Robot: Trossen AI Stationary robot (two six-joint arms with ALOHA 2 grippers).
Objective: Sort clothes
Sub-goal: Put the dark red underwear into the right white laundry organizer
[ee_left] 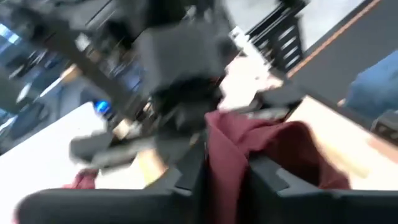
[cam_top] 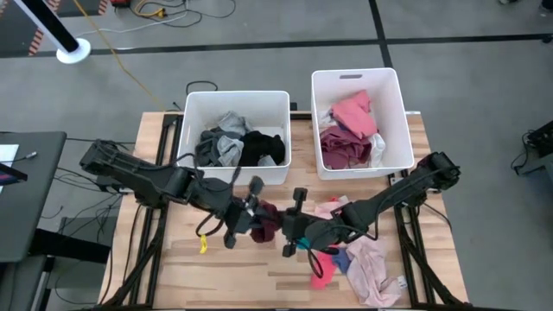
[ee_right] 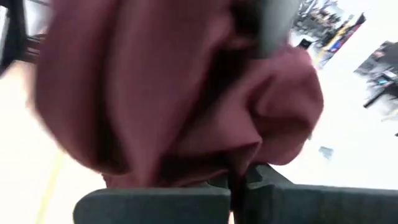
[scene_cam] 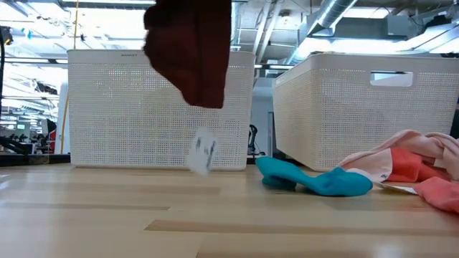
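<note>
A maroon soft fabric garment (cam_top: pixel 266 216) is held above the middle of the pale wooden table (cam_top: pixel 251 276), pinched between the shut fingers of the right gripper (cam_top: pixel 283 226), while the left gripper (cam_top: pixel 251 218), its fingers narrowly parted around the same cloth, is met there. A heap of pink and coral garments (cam_top: pixel 363 263) with a teal piece (scene_cam: pixel 315 179) is seen on the near right. Grey and black clothes (cam_top: pixel 238 147) are contained in the far left white perforated plastic bin (cam_top: pixel 235 97), pink and maroon ones (cam_top: pixel 350 130) in the far right white bin (cam_top: pixel 354 76).

Soft cloth over pale wood

A matt maroon garment (scene_cam: pixel 192 50) is hanging in soft folds above the smooth, lightly glossy wooden table (scene_cam: pixel 107 215); the white plastic bins (scene_cam: pixel 158 107) are showing finely perforated walls.
</note>
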